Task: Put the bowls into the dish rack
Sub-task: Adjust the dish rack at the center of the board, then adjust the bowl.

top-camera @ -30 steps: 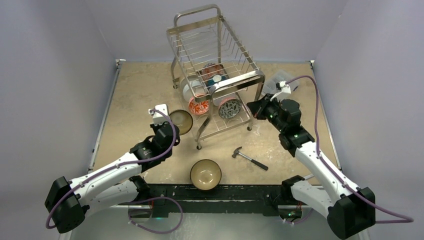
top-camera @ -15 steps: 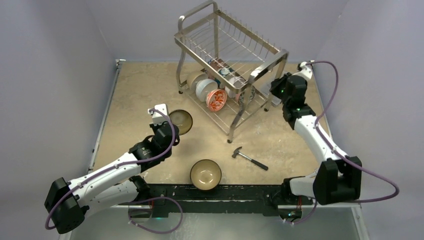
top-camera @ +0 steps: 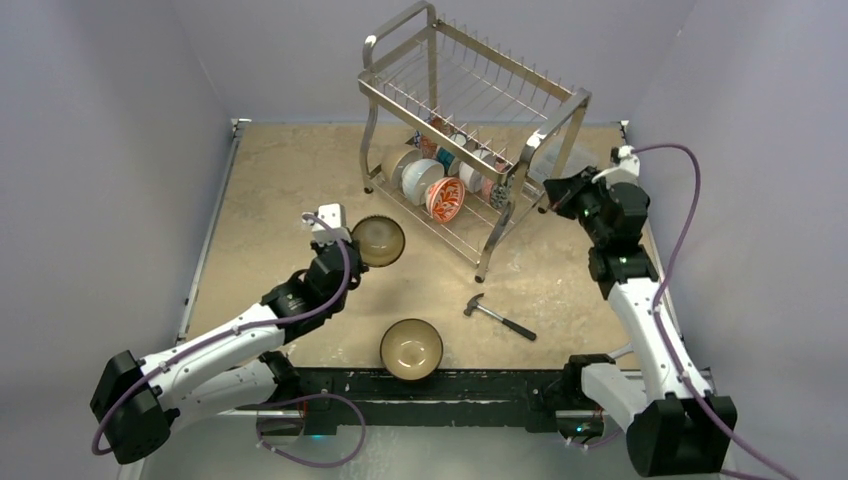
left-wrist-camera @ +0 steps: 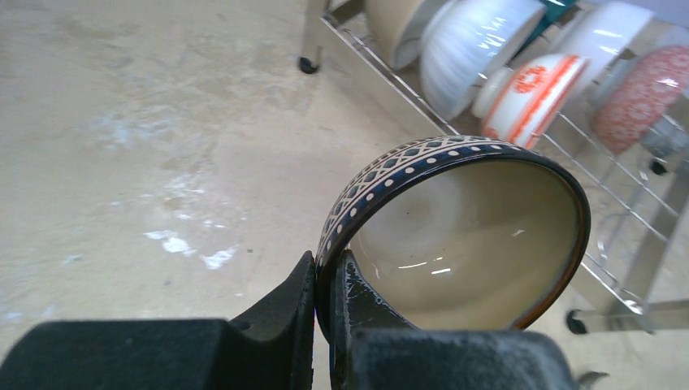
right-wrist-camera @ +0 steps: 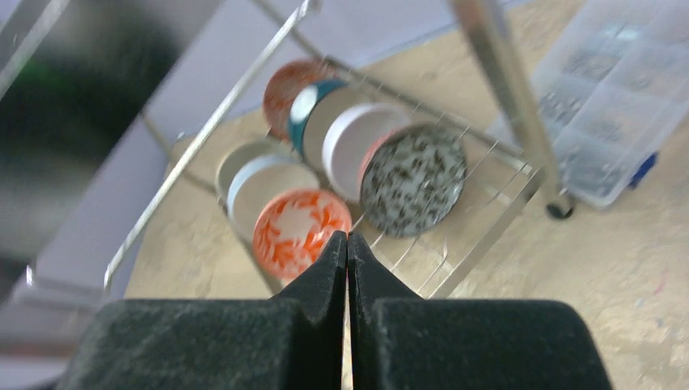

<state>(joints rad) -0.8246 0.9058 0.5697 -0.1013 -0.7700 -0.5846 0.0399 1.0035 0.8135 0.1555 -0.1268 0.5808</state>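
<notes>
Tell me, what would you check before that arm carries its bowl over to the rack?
1. Left gripper clamped on patterned bowl rim: ok.
2. Bare table between that bowl and the dish rack: ok.
3. Rack's upper tier free of dishes: ok.
4. Right gripper shut, holding nothing: ok.
5. Right gripper clear of the rack's leg: cannot tell.
6. Hammer off the bowl's path: ok.

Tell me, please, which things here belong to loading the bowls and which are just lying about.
Job: tall chrome wire dish rack; dark patterned cream-lined bowl; copper-brown ceramic bowl; racked ceramic bowls.
Lying about: small dark-handled hammer; clear plastic compartment box.
</notes>
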